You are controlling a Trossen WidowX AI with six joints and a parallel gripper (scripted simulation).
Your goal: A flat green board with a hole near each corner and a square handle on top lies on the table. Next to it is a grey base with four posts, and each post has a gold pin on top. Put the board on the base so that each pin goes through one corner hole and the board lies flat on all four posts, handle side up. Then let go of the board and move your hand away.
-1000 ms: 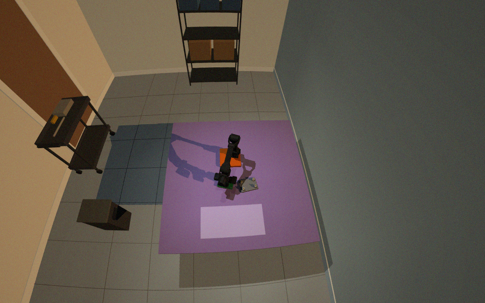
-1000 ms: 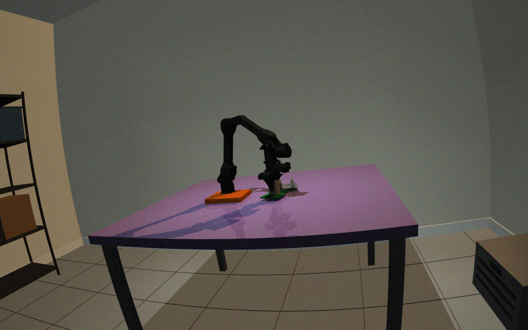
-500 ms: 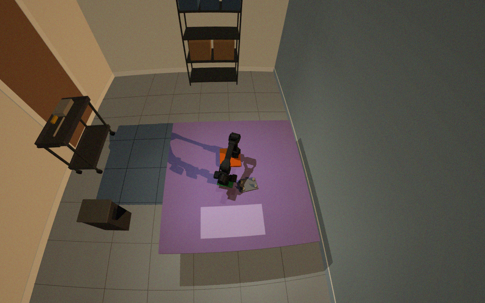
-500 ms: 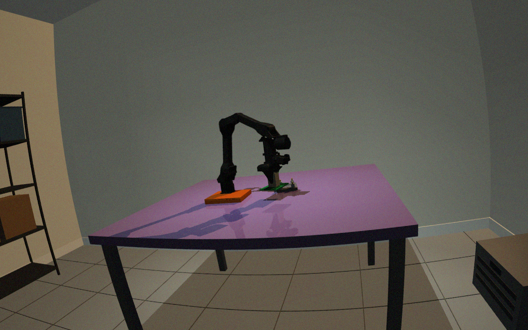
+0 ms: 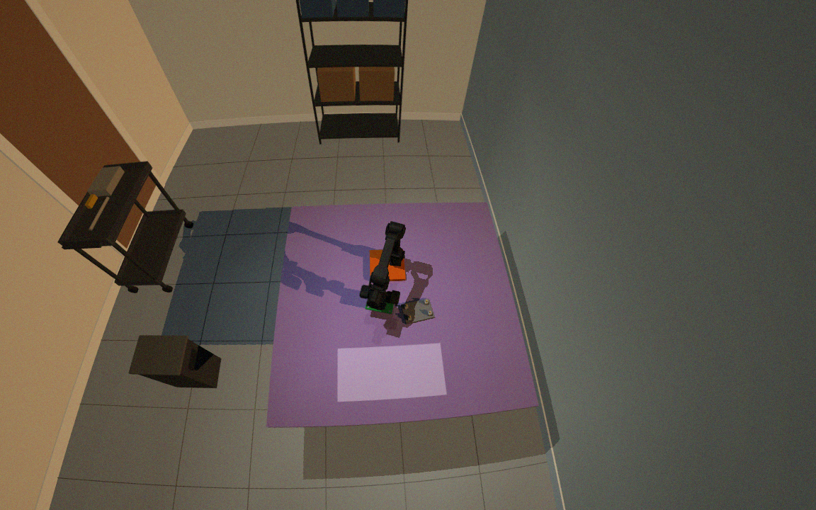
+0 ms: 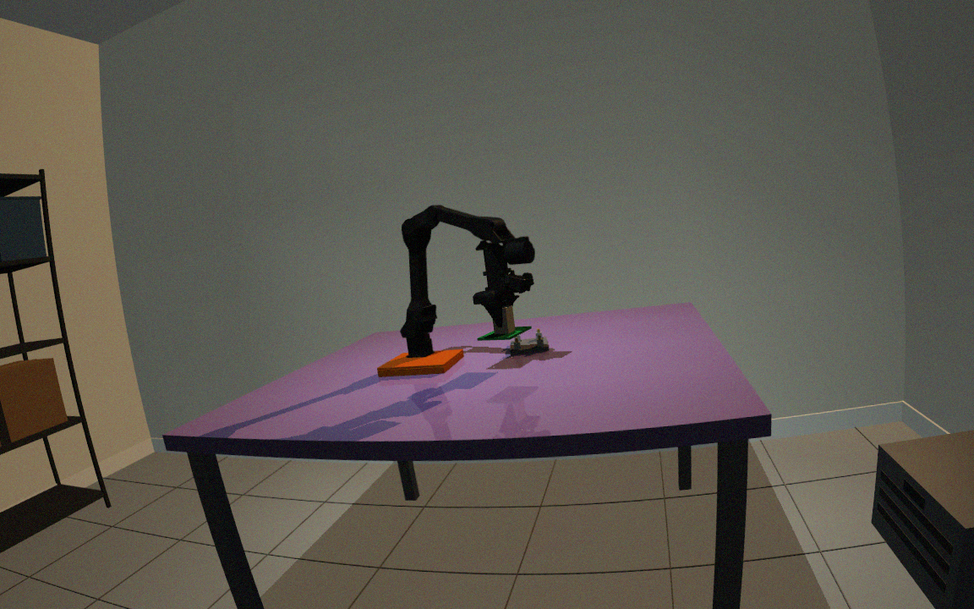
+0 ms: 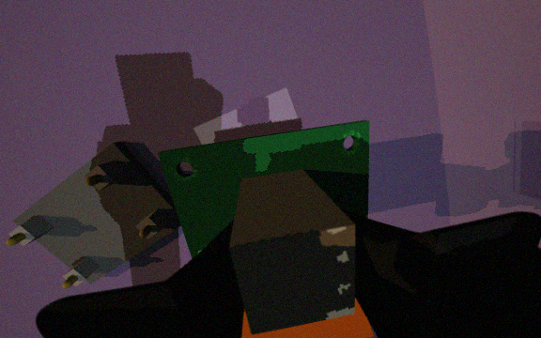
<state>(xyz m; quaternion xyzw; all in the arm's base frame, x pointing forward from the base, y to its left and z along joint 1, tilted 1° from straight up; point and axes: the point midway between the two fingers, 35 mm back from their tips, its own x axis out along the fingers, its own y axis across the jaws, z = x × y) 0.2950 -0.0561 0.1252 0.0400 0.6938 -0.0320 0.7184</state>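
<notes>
The green rectangular board (image 5: pixel 381 311) (image 6: pixel 492 334) (image 7: pixel 205 207) is above the purple rectangular tabletop (image 5: pixel 462 253) (image 6: pixel 611 378) (image 7: pixel 54 61), beside the grey four-post base (image 5: pixel 416 312) (image 6: pixel 530 348) (image 7: pixel 73 211). The base stands on the tabletop, as does the orange flat mounting plate (image 5: pixel 398 276) (image 6: pixel 400 368) (image 7: pixel 308 329).

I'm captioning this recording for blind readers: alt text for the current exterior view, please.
A black arm's pincer grips the handle of a green board, holding it above a purple table. The grey base sits beside it, and the arm stands on an orange block.
</notes>
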